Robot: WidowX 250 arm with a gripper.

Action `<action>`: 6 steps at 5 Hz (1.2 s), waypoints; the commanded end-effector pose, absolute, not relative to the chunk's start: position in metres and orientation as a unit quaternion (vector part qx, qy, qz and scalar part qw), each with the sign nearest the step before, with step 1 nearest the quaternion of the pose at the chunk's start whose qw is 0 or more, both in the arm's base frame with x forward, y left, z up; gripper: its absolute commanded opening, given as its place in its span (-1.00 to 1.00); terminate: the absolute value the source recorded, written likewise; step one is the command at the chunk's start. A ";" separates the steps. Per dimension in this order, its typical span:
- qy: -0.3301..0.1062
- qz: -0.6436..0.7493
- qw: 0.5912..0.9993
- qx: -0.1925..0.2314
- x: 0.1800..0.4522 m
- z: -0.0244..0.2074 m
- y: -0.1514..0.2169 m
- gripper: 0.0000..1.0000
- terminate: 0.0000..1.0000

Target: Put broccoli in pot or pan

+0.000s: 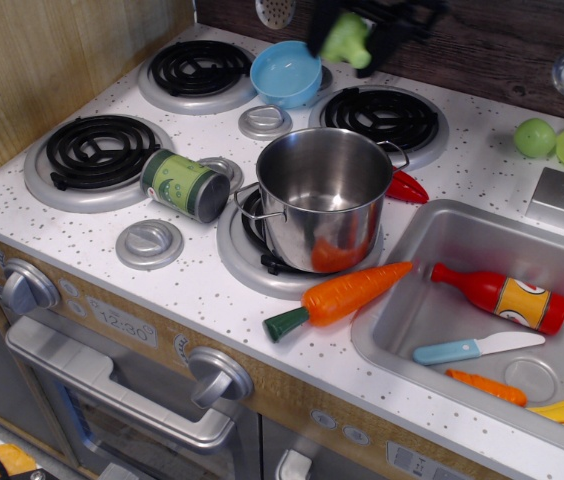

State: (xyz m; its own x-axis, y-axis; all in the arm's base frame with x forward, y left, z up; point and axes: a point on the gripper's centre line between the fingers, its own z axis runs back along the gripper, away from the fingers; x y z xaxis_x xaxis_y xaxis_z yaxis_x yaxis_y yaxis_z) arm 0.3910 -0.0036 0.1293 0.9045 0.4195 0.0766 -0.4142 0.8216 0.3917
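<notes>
On the speckled toy stove (202,290), the gripper (357,35) clamps the broccoli (346,40) aloft at twelve o'clock of the pot (322,195).

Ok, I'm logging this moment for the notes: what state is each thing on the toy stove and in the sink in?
gripper: raised, shut on broccoli
broccoli: held in the air, blurred
pot: upright on front burner, empty
blue bowl: upright, empty
green can: on its side
big carrot: lying beside sink
red bottle: lying in sink
</notes>
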 end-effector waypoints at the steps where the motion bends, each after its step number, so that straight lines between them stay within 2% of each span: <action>1: -0.046 0.265 0.945 0.187 0.376 0.164 -0.016 -1.00 -1.00; 2: -0.043 0.293 0.938 0.181 0.362 0.155 -0.032 -1.00 -1.00; 3: -0.044 0.296 0.940 0.167 0.348 0.151 -0.038 1.00 -1.00; 4: -0.043 0.278 0.943 0.178 0.339 0.145 -0.034 1.00 -1.00; 6: -0.043 0.278 0.943 0.178 0.339 0.145 -0.034 1.00 -1.00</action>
